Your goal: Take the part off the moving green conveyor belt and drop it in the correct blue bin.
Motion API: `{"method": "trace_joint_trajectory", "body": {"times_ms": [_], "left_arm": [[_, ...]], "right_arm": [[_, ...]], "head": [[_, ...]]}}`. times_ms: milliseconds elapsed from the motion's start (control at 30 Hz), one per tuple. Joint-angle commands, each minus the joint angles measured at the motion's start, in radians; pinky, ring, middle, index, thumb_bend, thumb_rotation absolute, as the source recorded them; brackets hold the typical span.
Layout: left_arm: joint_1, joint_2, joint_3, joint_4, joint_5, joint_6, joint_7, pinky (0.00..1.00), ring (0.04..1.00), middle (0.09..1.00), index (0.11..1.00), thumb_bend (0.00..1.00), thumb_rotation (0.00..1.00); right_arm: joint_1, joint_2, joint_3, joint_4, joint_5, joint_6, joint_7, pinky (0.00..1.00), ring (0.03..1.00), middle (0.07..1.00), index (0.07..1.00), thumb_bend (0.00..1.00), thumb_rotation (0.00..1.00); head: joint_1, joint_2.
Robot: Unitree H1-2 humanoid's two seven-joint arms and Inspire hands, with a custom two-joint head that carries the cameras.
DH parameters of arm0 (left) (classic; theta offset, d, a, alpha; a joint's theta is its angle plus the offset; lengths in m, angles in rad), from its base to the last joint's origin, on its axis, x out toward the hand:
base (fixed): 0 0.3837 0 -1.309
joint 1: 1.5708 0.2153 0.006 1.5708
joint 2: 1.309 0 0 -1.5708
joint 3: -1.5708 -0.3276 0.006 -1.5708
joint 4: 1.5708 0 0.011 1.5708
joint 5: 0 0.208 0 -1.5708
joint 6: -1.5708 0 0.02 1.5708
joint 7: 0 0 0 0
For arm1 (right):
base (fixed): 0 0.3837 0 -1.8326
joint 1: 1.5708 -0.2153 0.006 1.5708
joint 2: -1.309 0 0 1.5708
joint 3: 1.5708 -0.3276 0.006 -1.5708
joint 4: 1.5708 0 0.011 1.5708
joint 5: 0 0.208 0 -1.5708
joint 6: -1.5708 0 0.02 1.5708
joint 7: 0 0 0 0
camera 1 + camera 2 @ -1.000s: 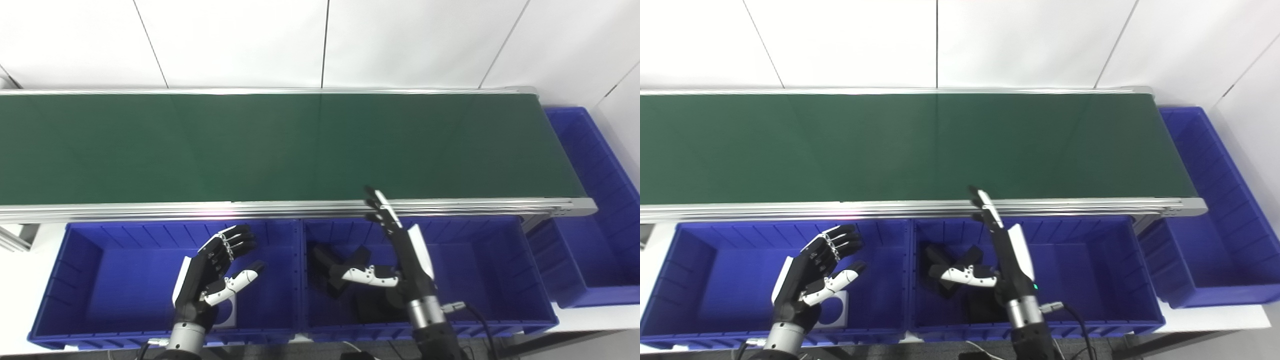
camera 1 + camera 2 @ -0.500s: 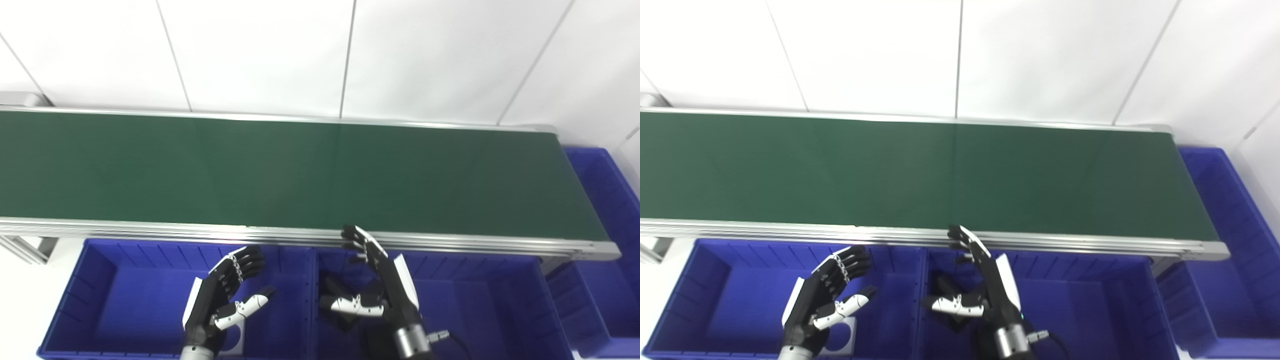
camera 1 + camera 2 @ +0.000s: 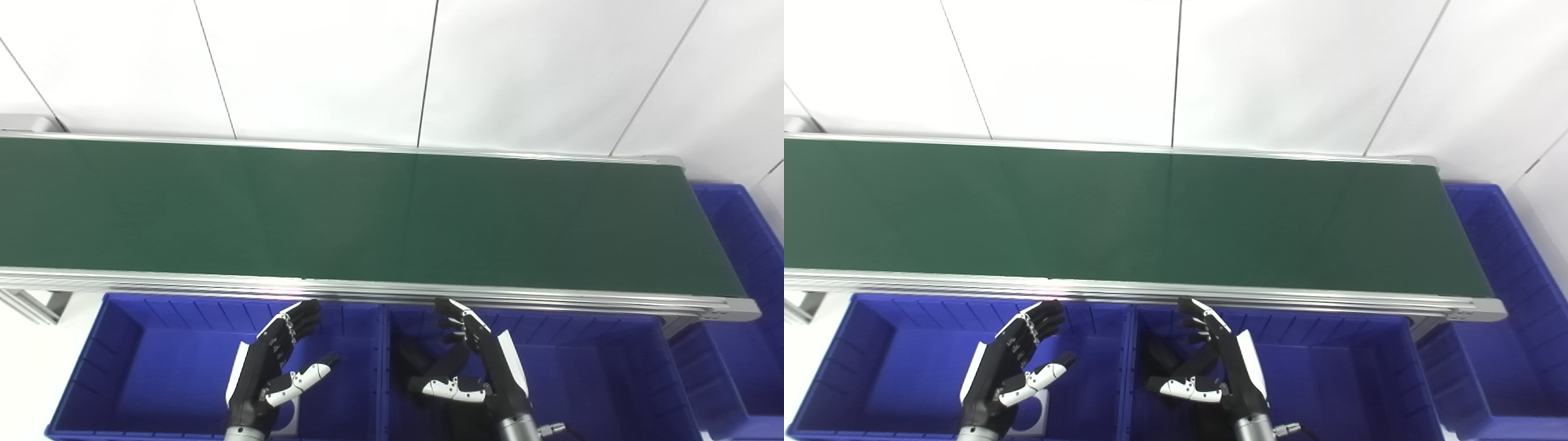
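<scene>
The green conveyor belt [image 3: 367, 214] runs across the whole view from 9 o'clock to 3 o'clock, and no part is visible on it at this moment, so the step in hand looks like waiting for the next piece to arrive. The left hand [image 3: 272, 367] hangs over the left blue bin [image 3: 92, 361] at about 7 o'clock, fingers spread and thumb apart, holding nothing. The right hand [image 3: 481, 361] hangs over the middle blue bin [image 3: 612, 367] at about 5 o'clock, also spread and empty, with its fingertips near the aluminium rail [image 3: 551, 300] of the belt. Some dark parts [image 3: 407, 367] lie in the middle bin beside that hand, and a white plate with a round hole [image 3: 1032, 410] lies in the left bin, partly hidden by the left hand. A third blue bin [image 3: 741, 226] stands at 3 o'clock beyond the belt's end. The next move probably calls for lifting a hand over the rail, which is the nearest edge; above the belt there is much open room.
</scene>
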Motion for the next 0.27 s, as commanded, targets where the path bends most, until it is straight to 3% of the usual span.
{"method": "trace_joint_trajectory", "body": {"times_ms": [0, 133, 233], "left_arm": [[-0.001, 0.001, -0.001, -0.035, 0.004, -0.020, 0.002, 0.85, 0.801, 0.807, 0.768, 0.58, 0.00], [-0.002, 0.007, -0.001, -0.037, 0.012, -0.019, 0.002, 0.86, 0.809, 0.813, 0.770, 0.58, 0.00], [-0.003, 0.011, -0.001, -0.040, 0.016, -0.016, 0.002, 0.87, 0.812, 0.820, 0.772, 0.58, 0.00]], "right_arm": [[-0.007, 0.000, 0.007, -0.018, 0.000, -0.056, -0.031, 0.62, 0.721, 0.785, 0.798, 0.71, 0.00], [0.000, -0.001, 0.007, -0.015, -0.004, -0.055, -0.047, 0.61, 0.715, 0.776, 0.783, 0.70, 0.01], [0.006, 0.000, 0.002, -0.017, -0.001, -0.056, -0.045, 0.61, 0.716, 0.779, 0.783, 0.71, 0.10]], "head": [[-0.006, 0.005], [-0.016, 0.011], [-0.021, 0.013]]}}
